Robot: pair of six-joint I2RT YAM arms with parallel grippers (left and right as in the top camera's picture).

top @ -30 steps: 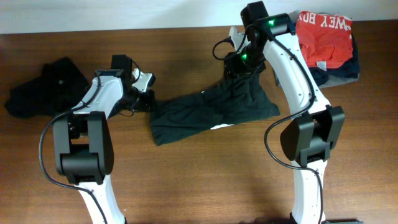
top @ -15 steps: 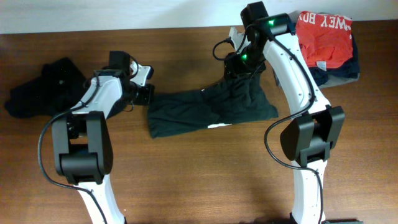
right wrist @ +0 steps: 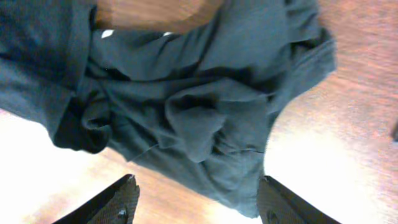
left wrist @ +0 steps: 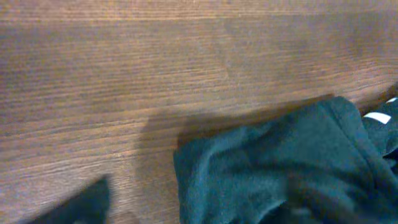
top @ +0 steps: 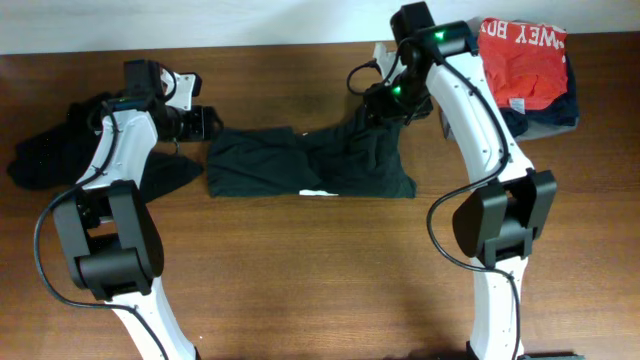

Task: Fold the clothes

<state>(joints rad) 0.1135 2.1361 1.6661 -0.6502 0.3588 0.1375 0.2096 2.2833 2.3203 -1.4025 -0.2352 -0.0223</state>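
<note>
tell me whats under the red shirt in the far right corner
Dark blue cloth shows beneath the red shirt, sticking out along its right and near edges. The red shirt covers the rest, so how many pieces lie stacked there cannot be seen.

Left arm (top: 118, 150) and right arm (top: 480, 120): white links, black joints (top: 500, 225), black cables (top: 429, 228) (green lights (top: 436, 38) on the right)
</note>
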